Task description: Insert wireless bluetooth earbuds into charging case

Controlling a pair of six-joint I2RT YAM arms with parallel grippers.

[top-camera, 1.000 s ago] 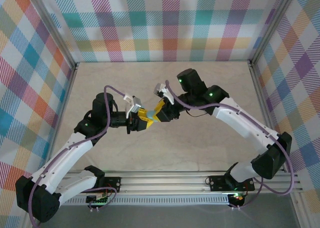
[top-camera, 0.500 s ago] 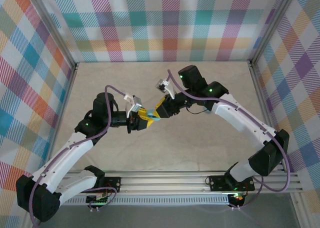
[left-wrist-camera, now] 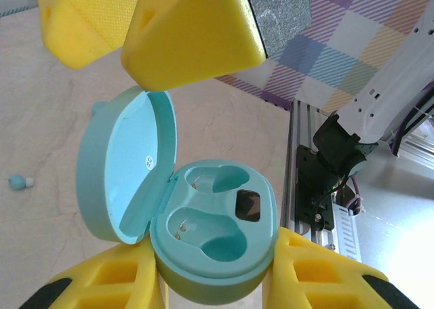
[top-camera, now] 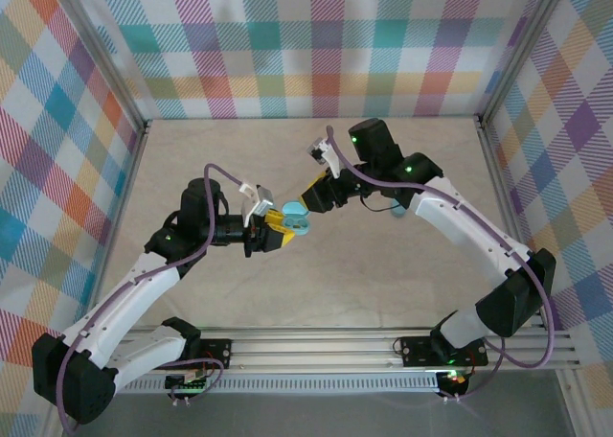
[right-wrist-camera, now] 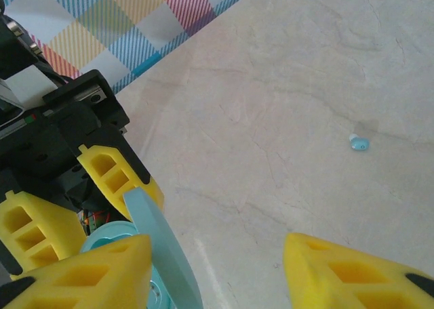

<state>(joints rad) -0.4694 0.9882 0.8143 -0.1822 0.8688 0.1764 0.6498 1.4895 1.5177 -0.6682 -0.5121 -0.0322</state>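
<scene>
The charging case (left-wrist-camera: pixel 217 238) was smooth light-blue plastic with a soft satin sheen, inside and out. The left gripper (left-wrist-camera: pixel 210 282) had yellow fingers (left-wrist-camera: pixel 319 275) of grainy, matt plastic. The table (right-wrist-camera: pixel 285 85) looked like pale, veined stone, smooth and dull. The walls (top-camera: pixel 316 44) were checked cloth; the rail (top-camera: pixel 326 346) was ribbed bare metal.

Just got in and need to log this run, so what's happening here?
The left gripper has its yellow fingers clamped on the base of a smooth light-blue oval plastic charging case. The case's lid is hinged open and both wells are empty. The right gripper hangs open next to the lid. Two tiny light-blue rounded earbuds lie loose on the beige tabletop.
</scene>
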